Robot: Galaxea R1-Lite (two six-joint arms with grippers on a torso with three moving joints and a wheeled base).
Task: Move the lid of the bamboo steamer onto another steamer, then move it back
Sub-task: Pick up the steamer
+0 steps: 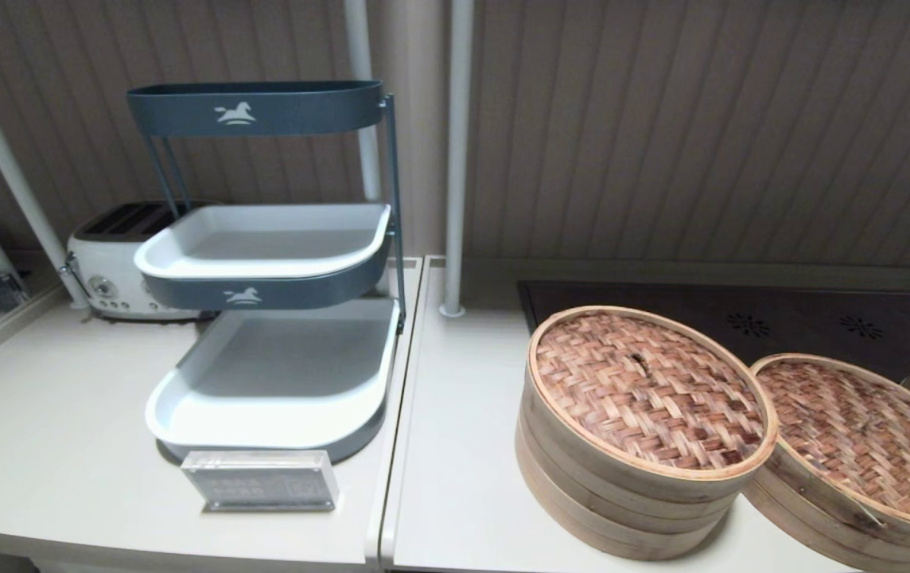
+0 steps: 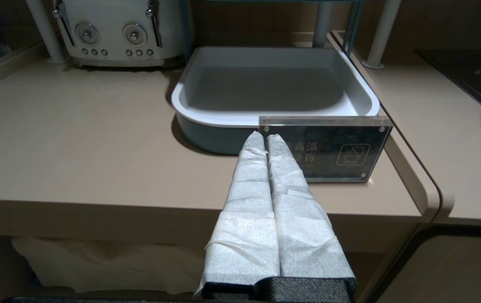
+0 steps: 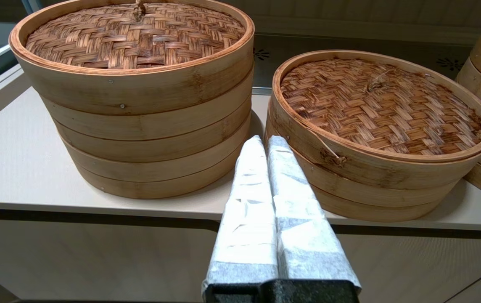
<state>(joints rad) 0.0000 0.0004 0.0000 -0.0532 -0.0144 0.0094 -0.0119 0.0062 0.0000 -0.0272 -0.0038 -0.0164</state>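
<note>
The counter point(image 1: 463, 446) carries two lidded steamers on its right half. The taller steamer point(image 1: 622, 493) stands at about four o'clock in the head view, and the bamboo steamer lid point(image 1: 650, 387) sits seated on top of it, woven face up, its small dark knot point(image 1: 639, 362) near the centre. Another steamer point(image 1: 821, 509), the shallower one, is just beside it at about three o'clock, walls touching or nearly so; it wears its own woven lid point(image 1: 861, 438), and a thin sliver point(image 3: 324, 145) juts from its side.

Neither arm shows in the head view. In its wrist view the right gripper point(image 3: 265, 141) waits low in front of the counter edge, wrapped fingers pressed together and holding nothing, aimed at the gap between the two steamers. From it the lid lies up and ahead at roughly eleven o'clock, above fingertip height. Being round, the lid has no long axis to align with.

The left gripper point(image 2: 265, 139), likewise clenched and empty, is parked well apart, facing a clear sign point(image 2: 329, 149) and grey tray point(image 2: 274, 84). The right arm is plainly nearer, so the lift likely falls to it.
</note>
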